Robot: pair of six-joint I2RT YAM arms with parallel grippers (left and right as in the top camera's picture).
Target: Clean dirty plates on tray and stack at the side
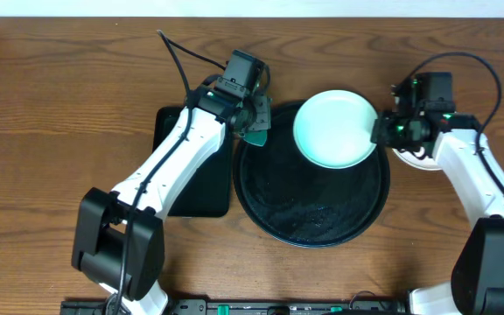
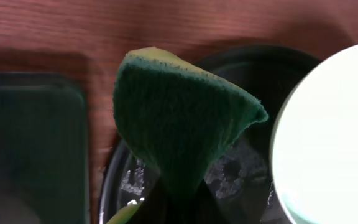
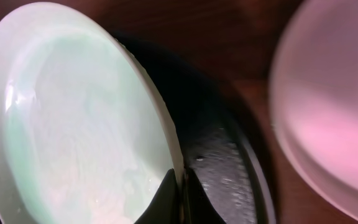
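Observation:
A pale-mint plate [image 1: 333, 129] hangs over the far right part of the round black tray [image 1: 309, 206]. My right gripper [image 1: 381, 129] is shut on its right rim. In the right wrist view the two fingers pinch the plate [image 3: 79, 124] rim at the gripper [image 3: 182, 186], with the wet tray [image 3: 225, 168] beneath. No green smear shows on this plate, only faint wet streaks. My left gripper [image 1: 256, 118] is shut on a green sponge [image 1: 257, 136] at the tray's far left edge. In the left wrist view the sponge [image 2: 179, 118] folds up from the gripper [image 2: 179, 208], left of the plate [image 2: 328, 137].
A rectangular black tray [image 1: 191, 175] lies left of the round one, partly under my left arm. White plates [image 1: 414, 157] rest on the table right of the round tray, below my right gripper; they look pinkish and blurred in the right wrist view [image 3: 334, 118]. Wet foam specks the round tray [image 2: 241, 174].

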